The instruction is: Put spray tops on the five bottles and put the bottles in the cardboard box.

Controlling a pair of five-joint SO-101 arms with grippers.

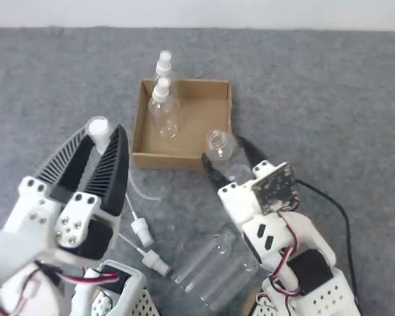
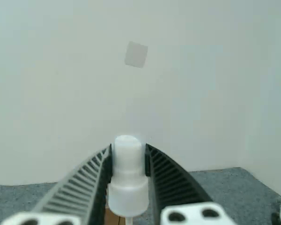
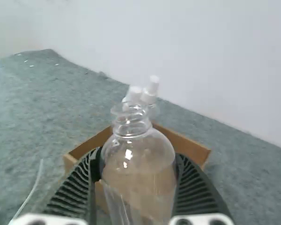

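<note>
My left gripper (image 1: 105, 131) is raised over the carpet left of the cardboard box (image 1: 214, 122), shut on a white spray top (image 1: 98, 130) whose thin tube hangs down; in the left wrist view the spray top (image 2: 128, 176) stands upright between the fingers (image 2: 86, 180). My right gripper (image 1: 222, 150) is at the box's near right corner, shut on a clear bottle (image 1: 219, 145) with an uncapped neck. That held bottle (image 3: 138, 164) is upright in the right wrist view. Two capped bottles (image 1: 163, 108) are in the box's left part.
Two loose spray tops (image 1: 142, 230) (image 1: 156, 263) with tubes lie on the grey carpet between the arms. Two uncapped clear bottles (image 1: 210, 266) lie side by side near the right arm's base. In the right wrist view the box (image 3: 192, 147) sits behind the held bottle.
</note>
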